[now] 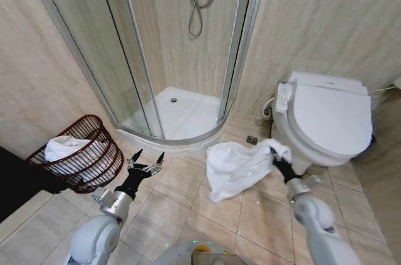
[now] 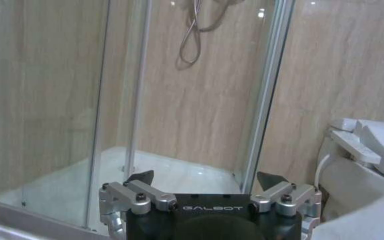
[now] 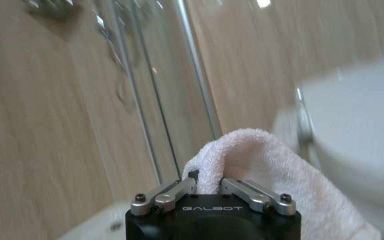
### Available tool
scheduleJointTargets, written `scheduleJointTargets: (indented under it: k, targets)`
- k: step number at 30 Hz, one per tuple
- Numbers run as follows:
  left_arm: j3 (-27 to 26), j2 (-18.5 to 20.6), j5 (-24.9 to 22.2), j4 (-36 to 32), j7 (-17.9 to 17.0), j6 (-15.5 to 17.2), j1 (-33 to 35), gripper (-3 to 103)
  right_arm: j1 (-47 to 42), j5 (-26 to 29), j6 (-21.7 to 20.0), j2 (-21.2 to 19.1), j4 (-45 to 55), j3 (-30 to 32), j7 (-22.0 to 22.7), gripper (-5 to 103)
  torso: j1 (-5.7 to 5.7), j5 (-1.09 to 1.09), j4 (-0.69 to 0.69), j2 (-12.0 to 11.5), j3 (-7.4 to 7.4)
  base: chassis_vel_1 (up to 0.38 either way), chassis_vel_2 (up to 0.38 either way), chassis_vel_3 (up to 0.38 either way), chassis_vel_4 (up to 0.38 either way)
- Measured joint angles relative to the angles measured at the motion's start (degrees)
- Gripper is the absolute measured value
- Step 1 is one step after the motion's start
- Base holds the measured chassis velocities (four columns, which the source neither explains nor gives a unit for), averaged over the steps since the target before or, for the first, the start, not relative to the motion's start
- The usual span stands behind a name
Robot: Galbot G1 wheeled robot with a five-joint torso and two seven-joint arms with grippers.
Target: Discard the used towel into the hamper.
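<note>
Just beside the toilet (image 1: 326, 121), the right gripper (image 1: 276, 157) has its jaws pinched tight on one corner of the white towel (image 1: 235, 166), and the rest of the towel hangs down onto the floor (image 1: 182, 183) in front of the shower (image 1: 182, 111). The hamper (image 1: 84, 152) sits far from the toilet, on the other side of the shower, with some white cloth (image 1: 62, 148) already inside, and the left gripper (image 1: 145, 163) waits near it with its jaws spread wide and nothing in them. I think the picking-up step is under way, and next the towel must be lifted clear of the floor and carried all the way across to the hamper.
</note>
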Motion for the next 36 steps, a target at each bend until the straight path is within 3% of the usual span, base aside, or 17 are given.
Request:
scheduleJointTargets:
  k: [7, 20, 26, 36]
  targets:
    - [0.0, 0.0, 0.0, 0.0, 0.0, 0.0, 0.0, 100, -0.67, 0.49, -0.77, -2.69, 7.02, 4.16, -0.17, 3, 0.0, -0.02, 0.0, 0.0, 0.0, 0.0, 0.0, 0.0, 0.0]
    - [0.0, 0.0, 0.0, 0.0, 0.0, 0.0, 0.0, 100, -2.12, 16.16, -6.41, -10.27, 20.0, 13.23, 3.34, 3, 0.0, -0.02, -0.01, 0.0, 0.0, 0.0, 0.0, 0.0, 0.0]
    - [0.0, 0.0, 0.0, 0.0, 0.0, 0.0, 0.0, 100, -1.66, 16.95, -6.21, -12.73, 21.61, 14.77, 3.98, 3, 0.0, -0.01, 0.0, 0.0, 0.0, 0.0, 0.0, 0.0, 0.0]
    - [0.0, 0.0, 0.0, 0.0, 0.0, 0.0, 0.0, 100, -0.53, 14.75, -1.93, -14.67, 23.46, 15.62, 5.34, 3, 0.0, -0.02, 0.0, 0.0, 0.0, 0.0, 0.0, 0.0, 0.0]
